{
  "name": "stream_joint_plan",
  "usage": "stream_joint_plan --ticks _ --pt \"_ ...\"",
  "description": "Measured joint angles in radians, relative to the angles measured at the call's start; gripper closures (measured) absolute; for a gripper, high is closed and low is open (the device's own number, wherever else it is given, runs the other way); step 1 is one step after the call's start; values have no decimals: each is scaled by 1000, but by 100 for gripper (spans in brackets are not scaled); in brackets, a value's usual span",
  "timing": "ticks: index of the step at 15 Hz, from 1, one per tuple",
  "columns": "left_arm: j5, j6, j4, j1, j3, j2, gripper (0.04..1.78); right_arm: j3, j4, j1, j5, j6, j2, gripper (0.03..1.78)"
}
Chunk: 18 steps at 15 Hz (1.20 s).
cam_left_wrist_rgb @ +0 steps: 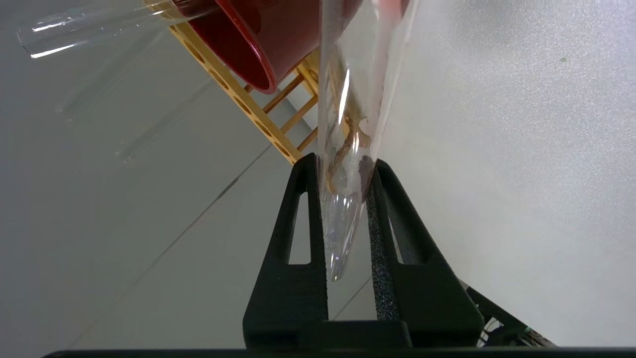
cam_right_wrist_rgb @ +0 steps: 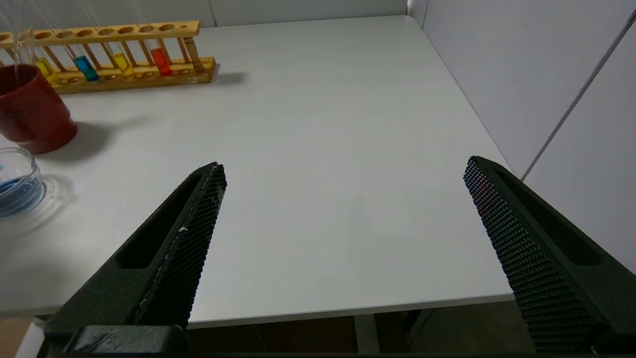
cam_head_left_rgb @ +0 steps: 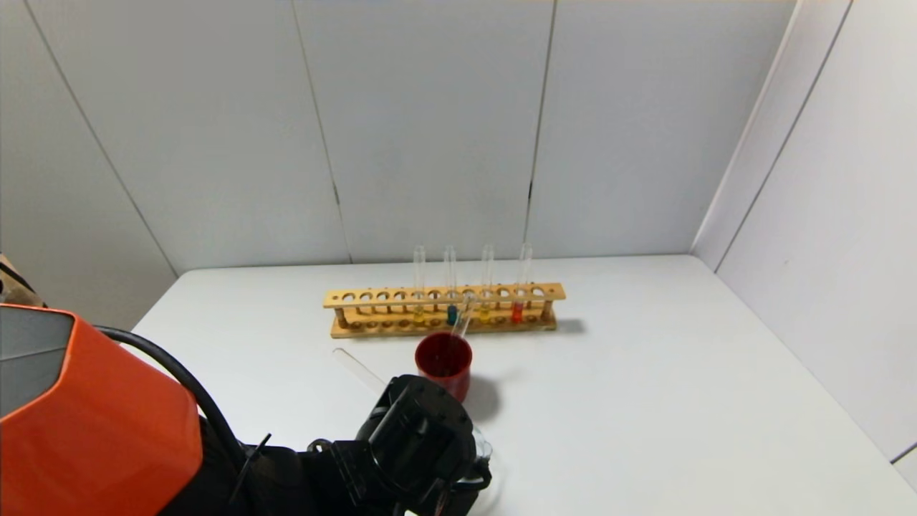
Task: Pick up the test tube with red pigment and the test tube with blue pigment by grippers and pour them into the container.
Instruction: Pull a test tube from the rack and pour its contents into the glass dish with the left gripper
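The test tube with red pigment (cam_head_left_rgb: 517, 312) and the test tube with blue pigment (cam_head_left_rgb: 451, 314) stand in the wooden rack (cam_head_left_rgb: 372, 297); both also show in the right wrist view, red (cam_right_wrist_rgb: 160, 60) and blue (cam_right_wrist_rgb: 85, 67). My left gripper (cam_left_wrist_rgb: 344, 164) is shut on the round bottom of a clear, empty-looking test tube (cam_left_wrist_rgb: 348, 99) that points toward the glass container. In the head view this gripper (cam_head_left_rgb: 423, 441) hides most of the glass container (cam_head_left_rgb: 483, 450). The container (cam_right_wrist_rgb: 17, 189) holds blue liquid. My right gripper (cam_right_wrist_rgb: 344, 164) is open and empty over the table's near right part.
Two yellow-liquid tubes (cam_head_left_rgb: 419, 314) (cam_head_left_rgb: 485, 312) stand in the rack. The dark-red cup (cam_head_left_rgb: 444, 362) sits in front of the rack with a clear tube (cam_head_left_rgb: 463, 324) rising at its far rim. The held tube's end shows left of the cup.
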<state>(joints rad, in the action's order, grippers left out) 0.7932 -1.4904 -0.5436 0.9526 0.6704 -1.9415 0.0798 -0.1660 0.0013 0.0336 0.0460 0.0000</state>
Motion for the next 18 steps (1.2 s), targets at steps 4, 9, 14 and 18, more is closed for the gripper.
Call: stream_joint_plan --ticks 4,9,14,18 --pt "0 0 1 0 0 -5 152 0 0 0 0 0 0 6" --pt "0 1 0 0 -6 -8 152 0 0 0 0 0 0 6" --pt "0 0 2 0 -11 -9 152 0 0 0 -1 0 0 6" --pt "3 -54 2 0 -23 0 152 0 0 0 0 0 0 6"
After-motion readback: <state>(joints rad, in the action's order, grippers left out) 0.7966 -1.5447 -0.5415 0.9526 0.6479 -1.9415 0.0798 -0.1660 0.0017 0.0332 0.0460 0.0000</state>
